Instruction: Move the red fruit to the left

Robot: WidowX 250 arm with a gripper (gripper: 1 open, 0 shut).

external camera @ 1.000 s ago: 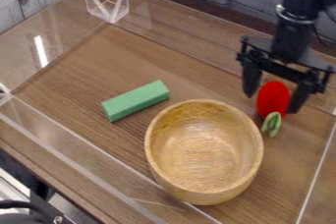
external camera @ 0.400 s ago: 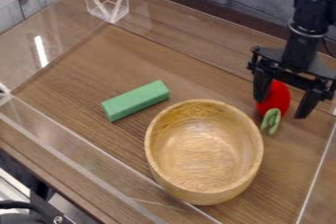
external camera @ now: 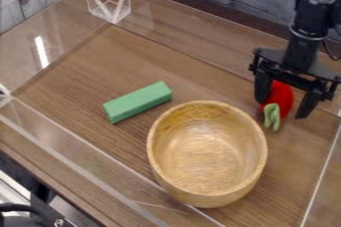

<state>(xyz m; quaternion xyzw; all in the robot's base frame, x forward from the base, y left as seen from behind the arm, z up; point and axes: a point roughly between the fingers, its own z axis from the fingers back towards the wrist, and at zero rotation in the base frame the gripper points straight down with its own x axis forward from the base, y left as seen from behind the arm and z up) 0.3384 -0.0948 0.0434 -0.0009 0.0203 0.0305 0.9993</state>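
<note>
Red fruit (external camera: 281, 96) lying on the table (external camera: 134, 62) at the right side, close to the clear right wall (external camera: 324, 171), just beyond the rim of the wooden bowl (external camera: 205, 151). Bright red body only partly hidden behind the black fingers; light green leafy end (external camera: 272, 115) pointing toward the near side, almost at the bowl's rim but whether touching it, cannot tell. Not lifted, by the look of it resting on the wood.

Claw (external camera: 290, 90) straight above and around the fruit, pointing down, spread wide with one finger on each side of the red body. Contact between fingers and fruit not clear from this view; no grip visible. Black arm (external camera: 312, 17) rising straight up from it toward the top right corner.

Wooden bowl upright, in the near right part of the table, nothing visible inside. Green rectangular block (external camera: 138, 102) lying flat to the left of the bowl, well apart from the fruit, set at a slant. Clear plastic walls around the whole table; small clear bracket (external camera: 110, 5) at the far left edge.
</note>
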